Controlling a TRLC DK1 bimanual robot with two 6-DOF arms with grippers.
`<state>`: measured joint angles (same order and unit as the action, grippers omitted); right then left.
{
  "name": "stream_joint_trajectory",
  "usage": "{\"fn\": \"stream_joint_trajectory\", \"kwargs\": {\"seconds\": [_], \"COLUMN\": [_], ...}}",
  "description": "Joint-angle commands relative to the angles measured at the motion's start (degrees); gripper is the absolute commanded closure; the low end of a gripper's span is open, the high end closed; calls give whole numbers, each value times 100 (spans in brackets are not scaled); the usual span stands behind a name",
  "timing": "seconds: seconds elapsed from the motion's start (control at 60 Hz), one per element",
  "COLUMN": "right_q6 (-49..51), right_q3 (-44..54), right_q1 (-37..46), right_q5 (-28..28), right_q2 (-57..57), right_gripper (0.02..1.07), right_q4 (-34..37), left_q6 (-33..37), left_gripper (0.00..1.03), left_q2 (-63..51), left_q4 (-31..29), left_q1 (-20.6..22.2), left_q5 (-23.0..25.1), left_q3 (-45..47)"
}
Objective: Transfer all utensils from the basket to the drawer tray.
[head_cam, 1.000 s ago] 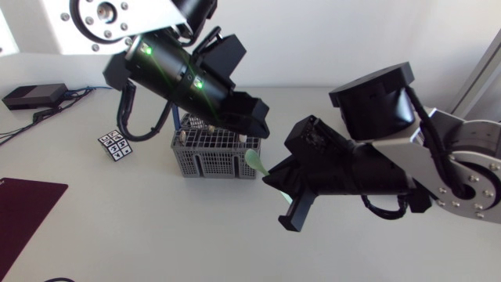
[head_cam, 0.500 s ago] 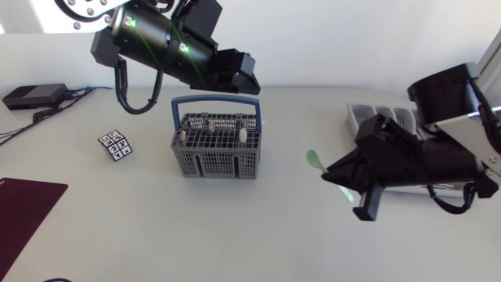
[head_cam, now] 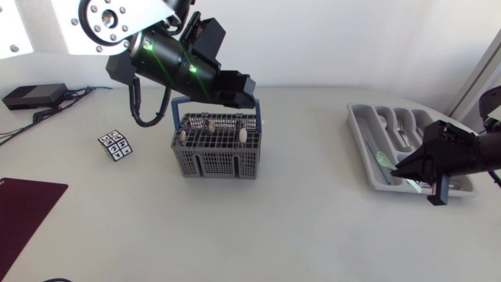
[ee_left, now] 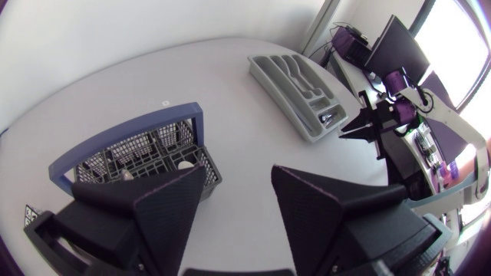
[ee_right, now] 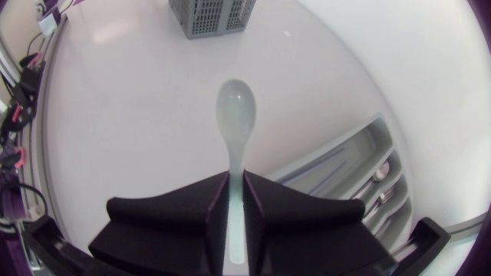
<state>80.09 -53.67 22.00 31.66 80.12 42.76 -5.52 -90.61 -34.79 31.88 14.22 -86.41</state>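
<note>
A grey mesh basket point(head_cam: 215, 149) with a blue handle holds several utensils; it also shows under my left gripper point(ee_left: 238, 207) as the basket point(ee_left: 138, 157). That left gripper point(head_cam: 244, 86) hangs just above the basket's back right corner, open and empty. At the right stands the grey drawer tray point(head_cam: 368, 125) with a few utensils in its compartments. My right gripper point(head_cam: 403, 168) hovers over the tray's near end, shut on a pale green spoon point(head_cam: 383, 160). The spoon point(ee_right: 236, 115) sticks out ahead of the right gripper point(ee_right: 236, 203), bowl forward, with the tray point(ee_right: 360, 176) beside it.
A small black-and-white marker cube point(head_cam: 116, 145) lies left of the basket. A dark red mat point(head_cam: 23, 211) covers the near left corner. A black box point(head_cam: 31, 95) with cables sits at the far left.
My right arm has carried the green spoon from beside the basket across to the tray. My left arm rose off the basket, then settled over its back edge, fingers spreading wider.
</note>
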Motion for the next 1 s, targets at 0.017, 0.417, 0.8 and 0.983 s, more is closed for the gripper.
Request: {"fn": "stream_joint_trajectory", "kwargs": {"seconds": [0.017, 0.417, 0.8, 0.983], "right_q6": [929, 2432, 2924, 3065], "right_q3": [-399, -1699, -1304, -1014], "right_q1": [393, 1325, 1281, 1281], "right_q5": [-90, -1127, -2015, -2138], "right_q2": [470, 2342, 2755, 2570], "right_gripper": [101, 101, 101, 80], "right_q4": [127, -268, -1350, -1525], "left_q6": [95, 200, 209, 209], "left_gripper": [42, 42, 42, 42], "left_q2": [-97, 26, 43, 78], "left_q4": [60, 385, 543, 552], "left_q1": [3, 3, 38, 82], "left_q5": [-59, -429, -596, -596], "left_q3": [212, 669, 863, 880]}}
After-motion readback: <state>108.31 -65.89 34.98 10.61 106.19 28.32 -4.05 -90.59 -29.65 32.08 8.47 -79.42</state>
